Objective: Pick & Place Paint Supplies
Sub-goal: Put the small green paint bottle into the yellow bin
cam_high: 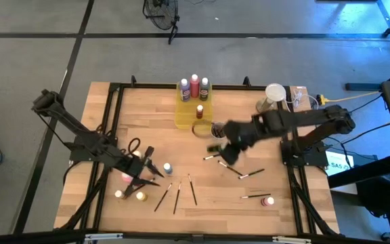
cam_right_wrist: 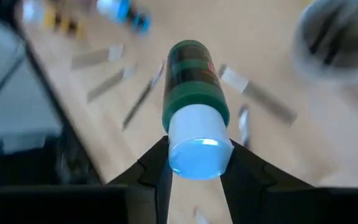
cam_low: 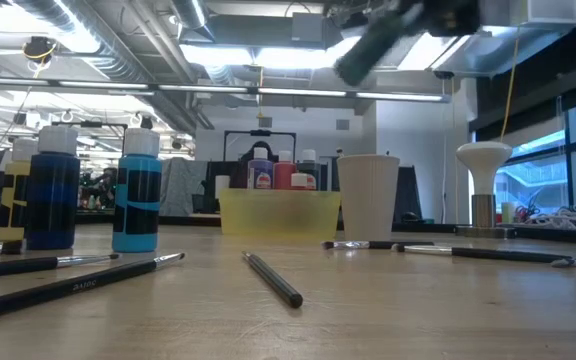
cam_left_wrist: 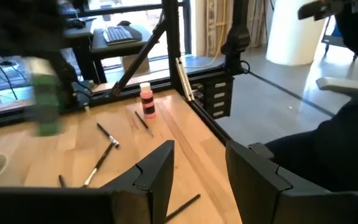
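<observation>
One brush (cam_low: 68, 291) lying on the counter (cam_high: 249, 196) carries pale lettering, too small to read. The right pincer (cam_right_wrist: 194, 163) grips a green bottle (cam_right_wrist: 193, 81) by its white cap, lifted above the counter near the grey cup (cam_high: 217, 129); its label is blurred. The left pincer (cam_left_wrist: 197, 171) stands partly apart, holding nothing, over the bottles near the counter's left front. Three bottles stand in the yellow tray (cam_high: 184, 115), a fourth half hidden; loose brushes lie scattered
</observation>
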